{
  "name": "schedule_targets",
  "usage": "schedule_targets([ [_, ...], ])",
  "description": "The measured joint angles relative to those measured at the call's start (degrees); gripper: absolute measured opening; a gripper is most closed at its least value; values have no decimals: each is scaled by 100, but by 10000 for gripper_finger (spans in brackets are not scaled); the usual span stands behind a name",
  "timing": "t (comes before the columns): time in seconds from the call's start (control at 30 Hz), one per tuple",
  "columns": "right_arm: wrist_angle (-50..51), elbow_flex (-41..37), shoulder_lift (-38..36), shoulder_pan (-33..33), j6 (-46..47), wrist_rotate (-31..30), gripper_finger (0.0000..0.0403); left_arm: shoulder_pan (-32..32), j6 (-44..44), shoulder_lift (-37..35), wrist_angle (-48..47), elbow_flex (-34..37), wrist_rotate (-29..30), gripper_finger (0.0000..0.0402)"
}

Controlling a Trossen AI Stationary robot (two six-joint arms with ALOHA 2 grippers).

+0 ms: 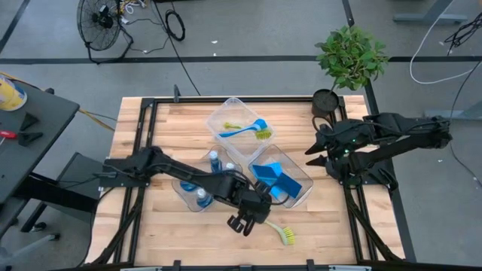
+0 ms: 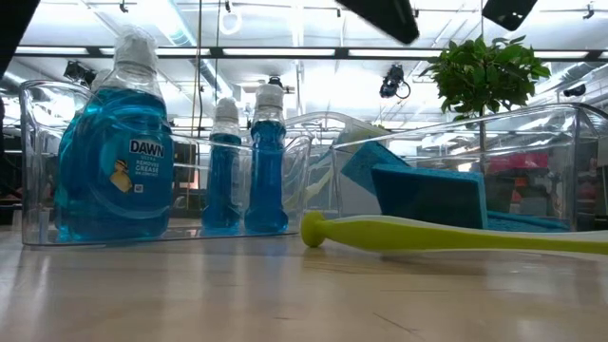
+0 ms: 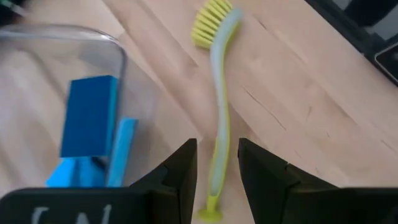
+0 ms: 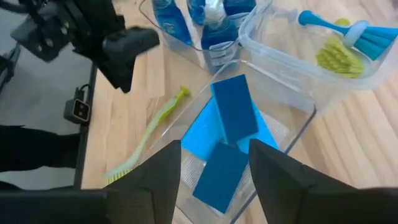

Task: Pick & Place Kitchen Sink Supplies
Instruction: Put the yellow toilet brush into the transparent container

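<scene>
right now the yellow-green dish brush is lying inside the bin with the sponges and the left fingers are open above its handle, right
Not quite. The yellow-green dish brush lies on the bare wooden table, outside the bin with the sponges, as the high view shows. The rest holds: the left gripper has its fingers open above the handle.

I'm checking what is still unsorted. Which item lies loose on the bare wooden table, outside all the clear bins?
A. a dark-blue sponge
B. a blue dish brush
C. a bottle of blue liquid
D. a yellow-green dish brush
D: the yellow-green dish brush lies flat on the table, just beyond the left tool; sponges, bottles and the blue brush all sit in bins.
</scene>
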State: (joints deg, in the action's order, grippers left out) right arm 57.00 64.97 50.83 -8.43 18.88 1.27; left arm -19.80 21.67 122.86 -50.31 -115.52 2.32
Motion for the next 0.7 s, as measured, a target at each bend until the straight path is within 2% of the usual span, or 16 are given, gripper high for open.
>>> schedule_targets([
  [0.33, 14, -2, 0, 0, -12, -40, 190, 12, 66, 523, 27, -1, -157, 122],
  [0.7, 8, -2, 5, 0, -12, -43, 190, 42, 319, 798, 77, 4, -365, 122],
])
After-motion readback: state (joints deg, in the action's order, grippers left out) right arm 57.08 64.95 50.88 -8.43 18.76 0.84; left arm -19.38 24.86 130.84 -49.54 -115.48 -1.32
